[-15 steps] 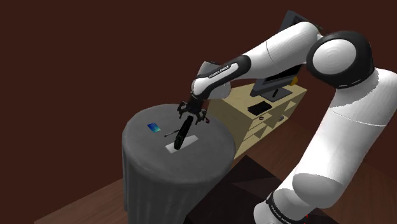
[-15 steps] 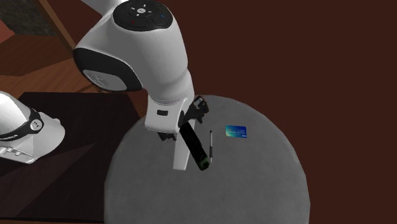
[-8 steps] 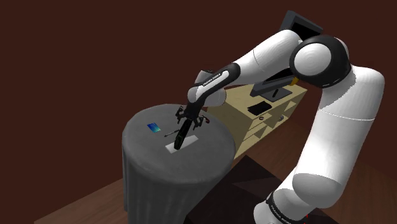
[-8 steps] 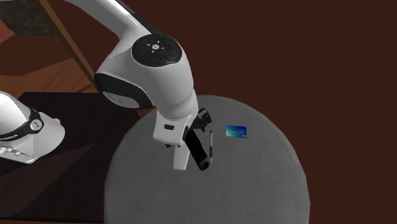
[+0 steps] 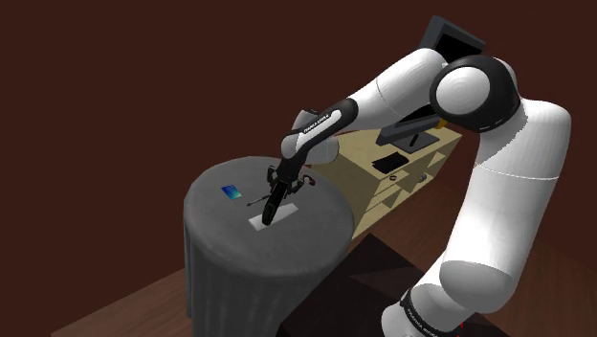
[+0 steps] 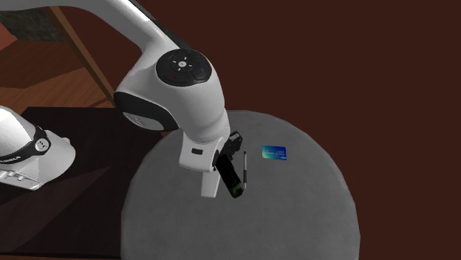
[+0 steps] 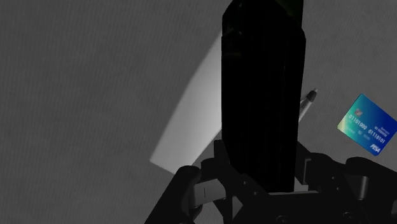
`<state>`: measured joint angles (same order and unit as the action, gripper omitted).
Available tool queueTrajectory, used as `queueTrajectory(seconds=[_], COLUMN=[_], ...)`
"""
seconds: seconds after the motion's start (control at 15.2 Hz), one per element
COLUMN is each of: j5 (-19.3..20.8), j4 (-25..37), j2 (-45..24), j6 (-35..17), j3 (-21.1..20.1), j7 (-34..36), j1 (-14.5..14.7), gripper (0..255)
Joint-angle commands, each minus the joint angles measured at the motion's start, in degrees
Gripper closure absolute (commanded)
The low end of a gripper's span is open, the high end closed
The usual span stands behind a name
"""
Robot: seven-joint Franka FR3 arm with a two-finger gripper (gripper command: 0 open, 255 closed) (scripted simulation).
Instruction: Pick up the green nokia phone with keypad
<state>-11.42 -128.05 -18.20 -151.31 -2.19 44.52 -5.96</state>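
The phone [image 6: 232,178] is a long dark handset with a green end, lying on the round grey table [image 6: 303,214] partly over a flat white sheet [image 6: 209,185]. My gripper [image 6: 226,163] is down on the end of the phone nearer the arm, shut on it. In the shoulder view the gripper [image 5: 278,190] sits low over the phone [image 5: 270,209] near the table's middle. In the wrist view the phone [image 7: 262,95] runs as a dark slab straight out from between the jaws of the gripper [image 7: 261,186].
A thin pen [image 6: 244,164] lies right beside the phone. A blue card [image 6: 274,153] lies further off near the table's rim. A pale cabinet [image 5: 402,165] with a monitor [image 5: 426,115] stands behind the table. A dark mat [image 6: 81,148] covers the floor.
The arm's elbow swung back and the hand settled lower onto the phone. The fingers went from open to shut on it. The phone, pen and card stayed put.
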Motion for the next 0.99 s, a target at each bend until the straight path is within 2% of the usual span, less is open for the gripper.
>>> queueTrajectory(seconds=[0.0,0.26,0.92], j5=[0.0,0.0,1.3], j4=[0.0,0.0,0.6], j2=[0.0,-0.1,6.1], j6=[0.0,0.0,6.7], j3=[0.0,0.0,0.6], j7=[0.0,0.1,1.6], j1=[0.0,0.0,0.3], gripper=[255,255,255])
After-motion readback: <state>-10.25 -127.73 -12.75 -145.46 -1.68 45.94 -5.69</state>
